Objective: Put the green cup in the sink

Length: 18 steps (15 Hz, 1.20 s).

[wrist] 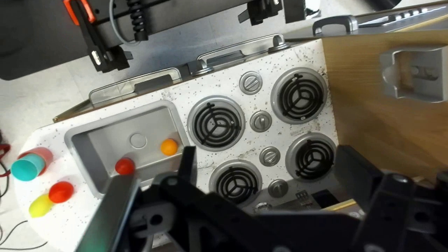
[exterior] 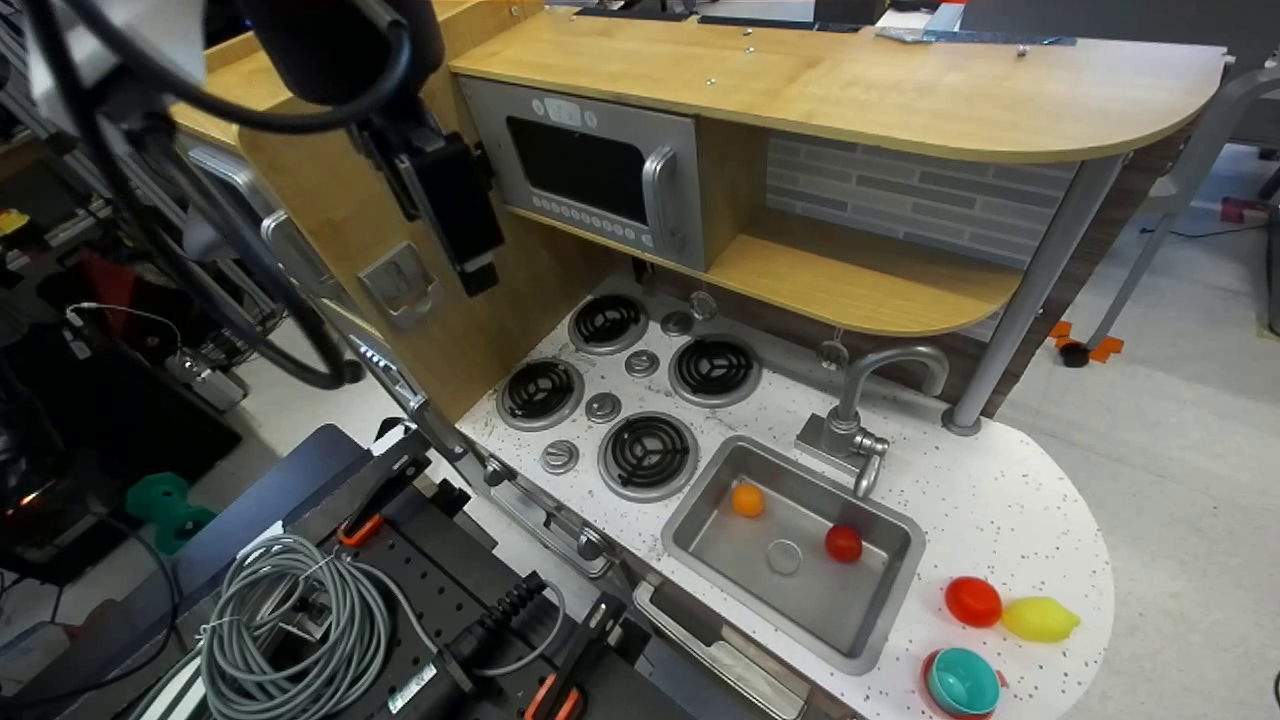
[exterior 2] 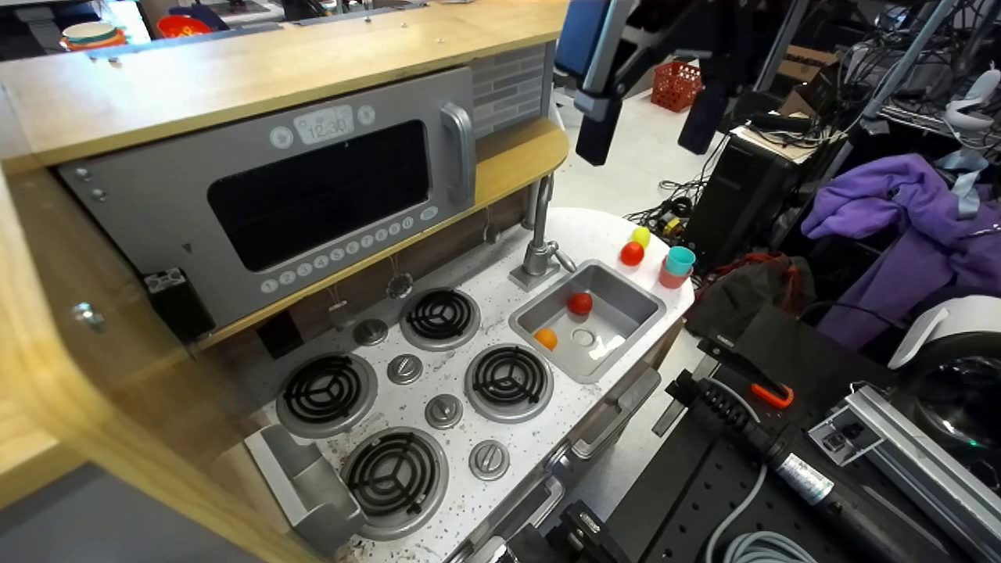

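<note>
The green cup (exterior: 963, 681) is small, round and teal. It sits upright in or on a pinkish-red cup (exterior 2: 673, 275) at the rounded end of the white counter, and shows at the left edge of the wrist view (wrist: 27, 168). The sink (exterior: 770, 610) is a grey basin between the stove burners and that end; it shows in the other views too (exterior 2: 622, 332) (wrist: 105, 140). An orange ball (exterior: 747, 500) and a red ball (exterior: 843, 543) lie in it. My gripper (wrist: 266, 150) is open and empty, high above the counter, its fingers wide apart over the burners in the wrist view.
A red toy piece (exterior: 973, 602) and a yellow lemon (exterior: 1041, 619) lie beside the cups. The grey faucet (exterior: 860, 400) rises behind the sink. A wooden shelf (exterior: 870, 280) and toy microwave (exterior: 590, 165) overhang the counter's back. A wooden side panel (wrist: 371, 105) stands by the burners.
</note>
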Each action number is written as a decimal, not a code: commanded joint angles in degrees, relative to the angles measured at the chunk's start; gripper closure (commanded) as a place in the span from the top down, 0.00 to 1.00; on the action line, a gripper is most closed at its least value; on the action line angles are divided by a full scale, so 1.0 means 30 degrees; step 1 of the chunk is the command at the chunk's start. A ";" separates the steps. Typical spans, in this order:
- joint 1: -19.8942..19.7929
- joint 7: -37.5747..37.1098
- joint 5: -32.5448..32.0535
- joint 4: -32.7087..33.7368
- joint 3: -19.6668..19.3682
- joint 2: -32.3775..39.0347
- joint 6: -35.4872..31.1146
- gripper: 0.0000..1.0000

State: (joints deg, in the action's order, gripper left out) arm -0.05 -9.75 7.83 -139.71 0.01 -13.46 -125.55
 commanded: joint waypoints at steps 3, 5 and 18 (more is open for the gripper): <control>-0.0941 0.0262 -0.2191 0.2933 -0.0506 0.3614 -0.0201 1.00; -0.1168 0.1054 -0.2213 0.3229 -0.0882 0.4150 0.0054 1.00; -0.3224 0.5591 -0.2856 0.3664 -0.3107 0.7235 -0.3407 1.00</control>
State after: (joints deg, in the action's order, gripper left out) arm -8.60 3.54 -0.23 -131.46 -8.54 4.22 -132.88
